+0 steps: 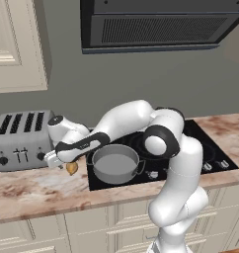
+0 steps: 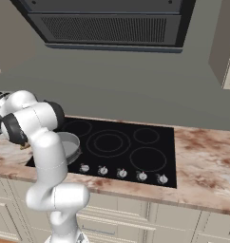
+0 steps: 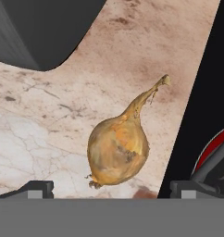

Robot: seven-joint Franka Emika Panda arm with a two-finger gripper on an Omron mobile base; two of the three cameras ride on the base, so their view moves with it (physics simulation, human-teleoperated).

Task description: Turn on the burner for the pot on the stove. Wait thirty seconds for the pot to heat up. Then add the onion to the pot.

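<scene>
- Hand view: fingers (image 3: 36, 189) spread wide, onion (image 3: 117, 150) between them, ungripped.
- Onion lies on counter (image 1: 32, 190), just beside stove (image 1: 218, 155) edge and pot (image 1: 114, 163).
- Toaster (image 1: 20, 138) crowds behind.

Arm's folded way over to the robot's left, elbow bent up high and the forearm reaching down and across, wrist angled low. The gripper (image 1: 67, 165) points downward, and in the hand view its two dark fingertips (image 3: 35, 189) sit wide apart at the bottom corners, so the jaws are spread.
</scene>
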